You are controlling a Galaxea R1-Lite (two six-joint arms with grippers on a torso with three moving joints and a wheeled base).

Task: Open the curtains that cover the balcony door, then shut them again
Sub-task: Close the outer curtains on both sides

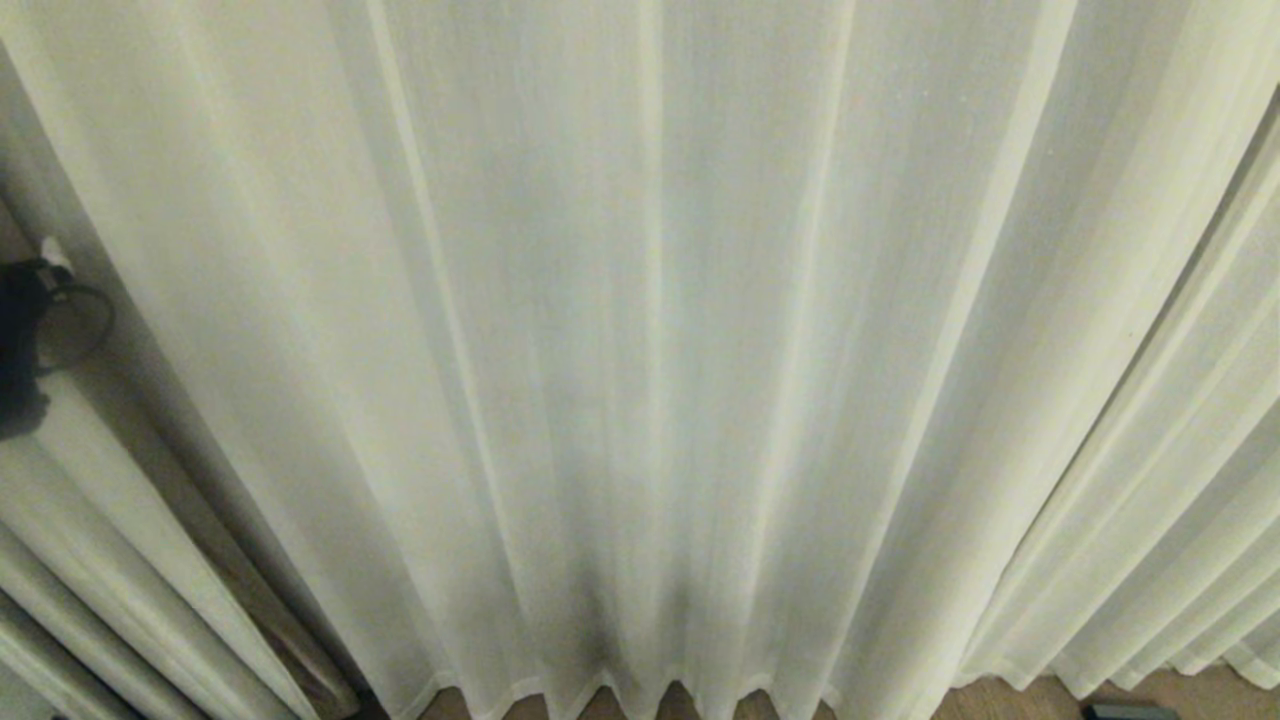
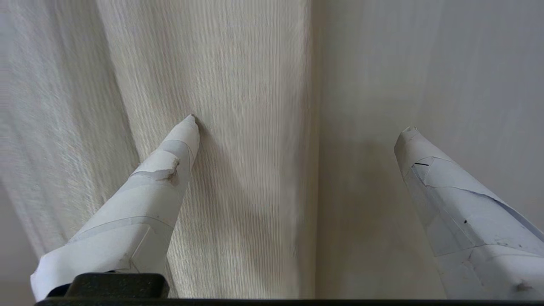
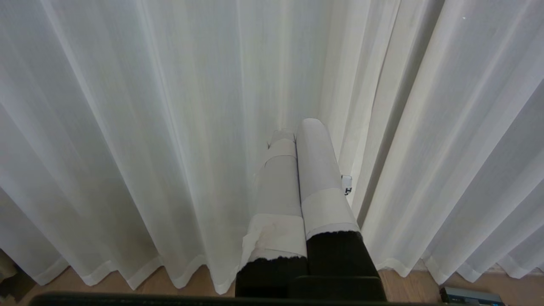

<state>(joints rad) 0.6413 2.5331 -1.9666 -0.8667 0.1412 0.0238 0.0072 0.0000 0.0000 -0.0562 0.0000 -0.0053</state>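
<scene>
Left claw (image 2: 297,123) spread wide; one fingertip (image 2: 189,123) touches a pleat of the curtains (image 2: 238,85), the fabric edge lying between the fingers. Recommend advancing until the edge sits deep, then clamping. Right claw (image 3: 297,131) pressed together, parked facing drawn curtains.

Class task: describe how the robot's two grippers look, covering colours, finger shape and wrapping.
Left gripper: two tapered, pointed fingers wrapped in white tape, torn in places, on a black base. Right gripper: two longer, round-tipped fingers wrapped in white, black below.
</scene>
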